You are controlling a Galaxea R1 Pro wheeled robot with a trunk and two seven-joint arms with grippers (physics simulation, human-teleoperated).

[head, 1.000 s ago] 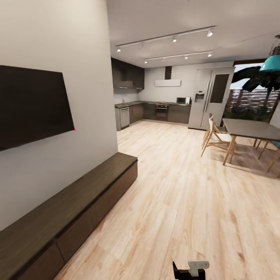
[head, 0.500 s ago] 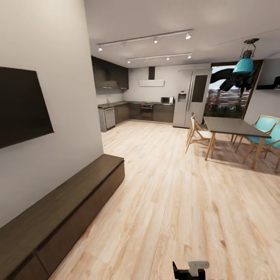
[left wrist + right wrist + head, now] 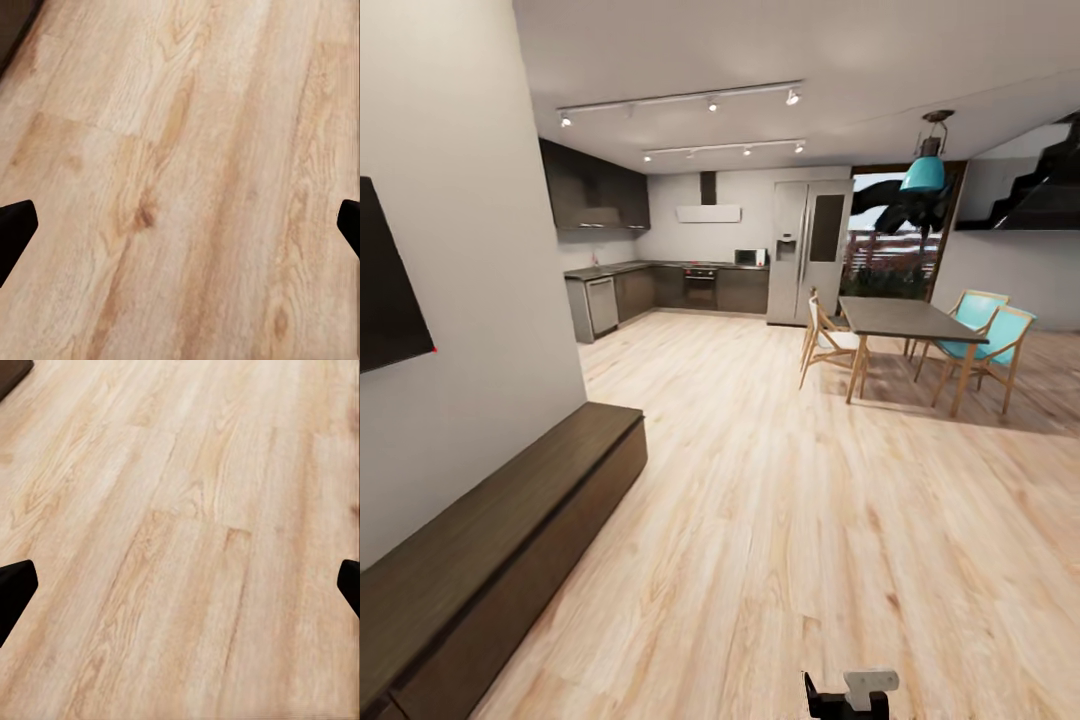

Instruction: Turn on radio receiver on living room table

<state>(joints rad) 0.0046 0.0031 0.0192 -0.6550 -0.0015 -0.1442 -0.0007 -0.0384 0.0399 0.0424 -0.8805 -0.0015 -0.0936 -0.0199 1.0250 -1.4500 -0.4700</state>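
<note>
The radio receiver and the low grey table are out of view. In the left wrist view my left gripper hangs over bare light wood floor, its dark fingertips far apart at the picture's edges, open and empty. My right gripper is the same in the right wrist view: open, fingertips wide apart, only floor planks between them. A small black-and-white part of my body pokes in at the head view's lower edge.
A long dark wood cabinet runs along the left wall under a black TV. Ahead to the right stands a dining table with wooden and teal chairs. A kitchen and a fridge are at the back. Wood floor stretches between.
The head view has swung to the right: the cabinet and TV sit further left in the picture, and the dining table, teal chairs and a staircase have come further into view.
</note>
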